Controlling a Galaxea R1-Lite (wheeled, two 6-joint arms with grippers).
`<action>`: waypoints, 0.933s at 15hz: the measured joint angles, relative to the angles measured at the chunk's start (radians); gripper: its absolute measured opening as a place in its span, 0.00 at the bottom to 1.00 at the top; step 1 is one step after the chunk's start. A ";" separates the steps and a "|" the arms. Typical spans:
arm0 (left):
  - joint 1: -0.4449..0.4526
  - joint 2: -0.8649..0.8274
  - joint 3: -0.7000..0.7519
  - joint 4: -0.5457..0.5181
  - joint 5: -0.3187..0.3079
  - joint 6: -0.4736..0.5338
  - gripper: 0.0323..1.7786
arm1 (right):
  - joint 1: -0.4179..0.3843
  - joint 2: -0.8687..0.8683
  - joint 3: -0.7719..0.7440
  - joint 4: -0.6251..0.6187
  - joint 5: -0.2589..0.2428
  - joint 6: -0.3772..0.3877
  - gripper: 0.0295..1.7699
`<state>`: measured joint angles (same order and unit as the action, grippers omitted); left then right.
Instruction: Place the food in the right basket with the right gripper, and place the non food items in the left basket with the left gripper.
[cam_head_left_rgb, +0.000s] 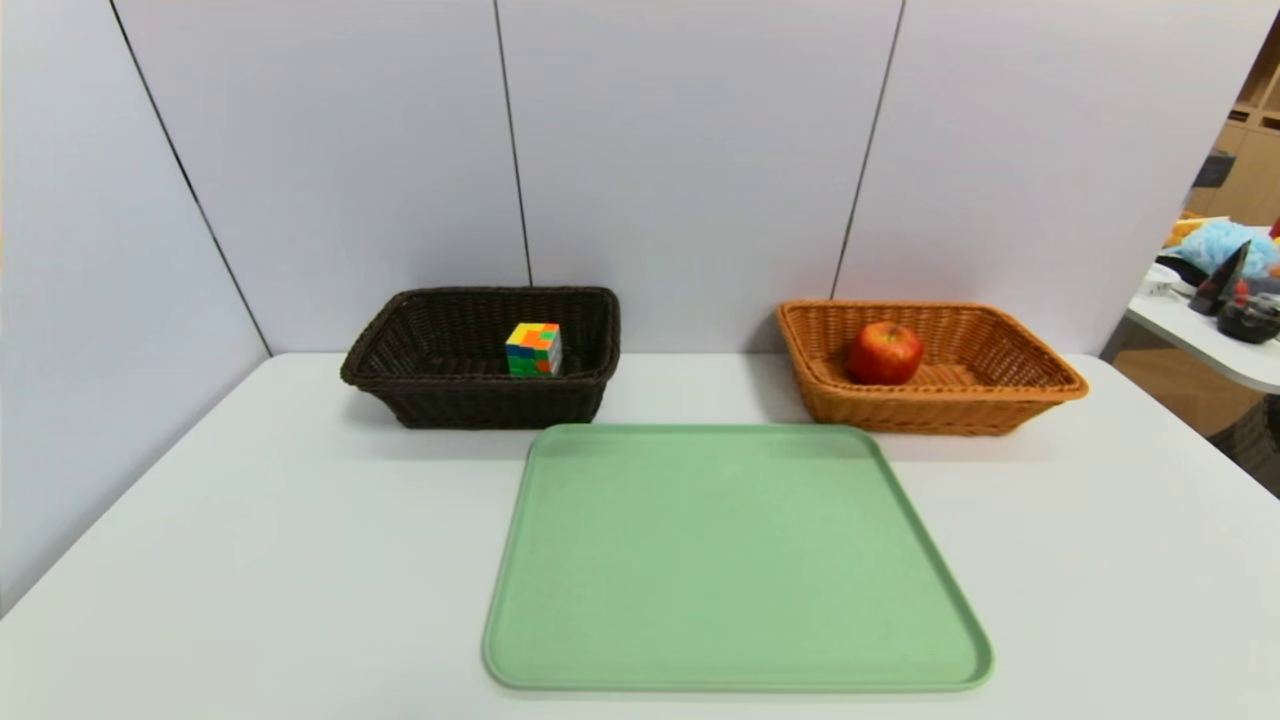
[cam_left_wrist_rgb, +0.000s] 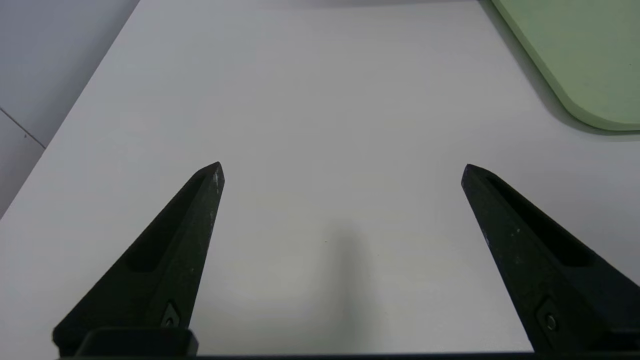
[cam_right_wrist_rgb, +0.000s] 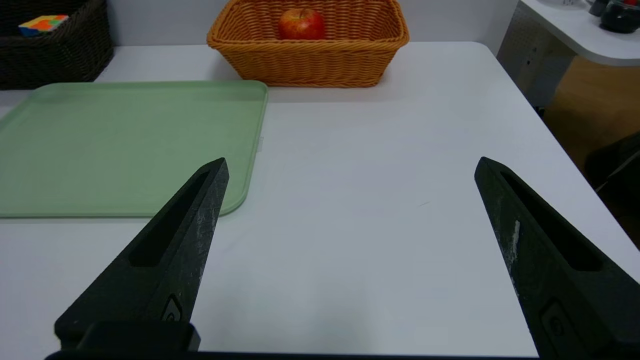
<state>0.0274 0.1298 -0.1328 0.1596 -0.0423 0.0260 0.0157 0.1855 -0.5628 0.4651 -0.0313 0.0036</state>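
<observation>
The red apple (cam_head_left_rgb: 885, 352) lies inside the light orange-tan right basket (cam_head_left_rgb: 1040, 385) at the back right of the table; the right wrist view shows the same apple (cam_right_wrist_rgb: 301, 23) in that basket (cam_right_wrist_rgb: 310, 62). A multicoloured puzzle cube (cam_head_left_rgb: 534, 349) sits in the dark brown left basket (cam_head_left_rgb: 420, 395). My left gripper (cam_left_wrist_rgb: 342, 167) hangs open over bare table near the tray's corner, holding nothing. My right gripper (cam_right_wrist_rgb: 351, 162) is open and empty over the table, to the right of the tray. Neither arm shows in the head view.
A flat green tray (cam_head_left_rgb: 735, 555) lies in the middle of the white table (cam_head_left_rgb: 250, 560), in front of both baskets, with nothing on it. Grey partition panels stand behind and to the left. A side table with clutter (cam_head_left_rgb: 1225, 290) stands off to the right.
</observation>
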 joint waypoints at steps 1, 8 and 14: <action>0.000 -0.003 0.011 -0.022 0.000 0.001 0.95 | -0.003 -0.027 0.019 -0.001 0.019 -0.003 0.96; -0.001 -0.009 0.123 -0.188 0.003 0.002 0.95 | -0.015 -0.146 0.170 -0.124 0.039 -0.040 0.96; -0.002 -0.010 0.133 -0.162 0.022 -0.006 0.95 | -0.015 -0.186 0.319 -0.354 0.034 -0.049 0.96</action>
<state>0.0257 0.1198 0.0000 -0.0023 -0.0200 0.0202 0.0009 0.0000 -0.2443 0.1106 0.0028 -0.0455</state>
